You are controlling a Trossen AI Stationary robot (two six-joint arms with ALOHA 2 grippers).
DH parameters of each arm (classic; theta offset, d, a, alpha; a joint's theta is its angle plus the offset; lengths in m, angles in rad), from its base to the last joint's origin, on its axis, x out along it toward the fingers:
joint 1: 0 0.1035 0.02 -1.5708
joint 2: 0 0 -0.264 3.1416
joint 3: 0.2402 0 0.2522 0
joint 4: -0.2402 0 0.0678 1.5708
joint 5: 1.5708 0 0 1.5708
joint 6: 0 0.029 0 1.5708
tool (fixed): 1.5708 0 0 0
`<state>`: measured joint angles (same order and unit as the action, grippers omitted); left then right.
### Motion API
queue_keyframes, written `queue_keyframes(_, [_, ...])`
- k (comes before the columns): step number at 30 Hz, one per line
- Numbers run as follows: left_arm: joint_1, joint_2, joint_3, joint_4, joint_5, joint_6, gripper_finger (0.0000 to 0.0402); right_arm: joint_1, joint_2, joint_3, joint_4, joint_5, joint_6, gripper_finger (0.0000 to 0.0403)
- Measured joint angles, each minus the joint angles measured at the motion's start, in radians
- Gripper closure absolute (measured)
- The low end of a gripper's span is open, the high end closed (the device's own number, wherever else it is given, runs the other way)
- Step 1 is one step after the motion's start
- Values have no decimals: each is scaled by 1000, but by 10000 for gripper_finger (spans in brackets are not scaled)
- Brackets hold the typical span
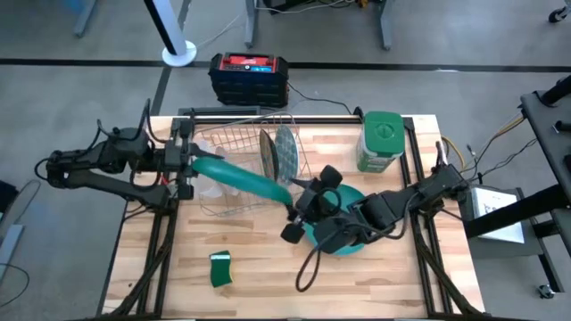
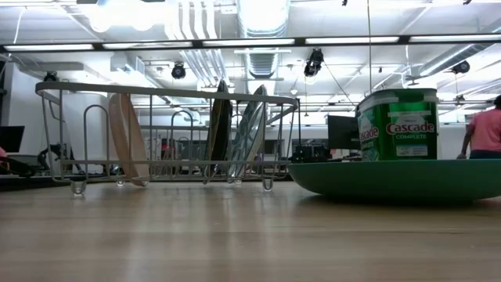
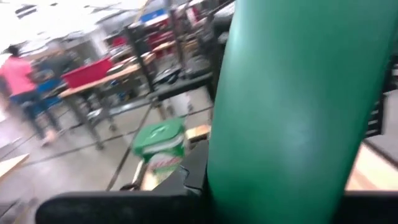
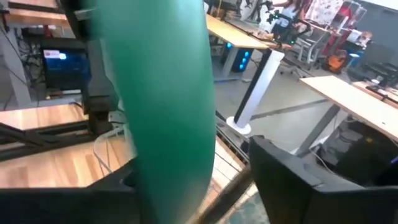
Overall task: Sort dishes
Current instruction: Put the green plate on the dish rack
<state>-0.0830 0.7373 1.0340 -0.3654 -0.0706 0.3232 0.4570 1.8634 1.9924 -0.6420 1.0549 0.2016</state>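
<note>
Wire rack (image 1: 234, 147) at bench (image 1: 268, 276) rear holds three plates upright. Left end effector (image 1: 189, 163) clamped on teal plate (image 1: 243, 180) rim, plate raised beside rack. Right end effector (image 1: 308, 207) at plate's far edge, jaws parted. Dark green plate (image 2: 399, 180) flat on bench, unsorted.

Bright ceiling strip lights (image 2: 258, 39), glare overhead; wrist views motion-blurred.

Glossy green plate (image 1: 245, 178), wire metal rack (image 1: 241, 143), matt wooden table (image 1: 259, 276).
</note>
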Motion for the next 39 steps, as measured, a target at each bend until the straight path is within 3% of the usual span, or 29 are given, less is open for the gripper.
queue_keyframes(5, [5, 27, 0, 50, 36, 36, 372, -10, 52, -1, 136, 9, -15, 176])
queue_keyframes(7, [15, 22, 0, 64, 42, 54, 367, -7, 69, -1, 240, 72, -30, 189])
queue_keyframes(11, [51, 11, 1, 65, 39, 55, 355, -5, 106, -1, 388, 179, -79, 251])
queue_keyframes(16, [86, -8, 2, 63, 39, 44, 344, -8, 134, 1, 464, 230, -97, 365])
queue_keyframes(20, [95, -23, 1, 11, 17, 54, 312, -7, 169, 1, 470, 280, 20, 368])
queue_keyframes(26, [103, -25, 0, 20, -157, 2, 213, -7, 186, 0, 470, 345, 163, 368])
queue_keyframes(31, [103, -39, 0, -1, -184, 60, 146, -3, 210, -2, 465, 449, 212, 368])
queue_keyframes(34, [104, -66, 0, 0, -186, 81, 124, -5, 212, -2, 468, 508, 244, 368])
queue_keyframes(39, [104, -117, 0, 2, -255, 88, 110, -27, 219, -2, 467, 513, 277, 368])
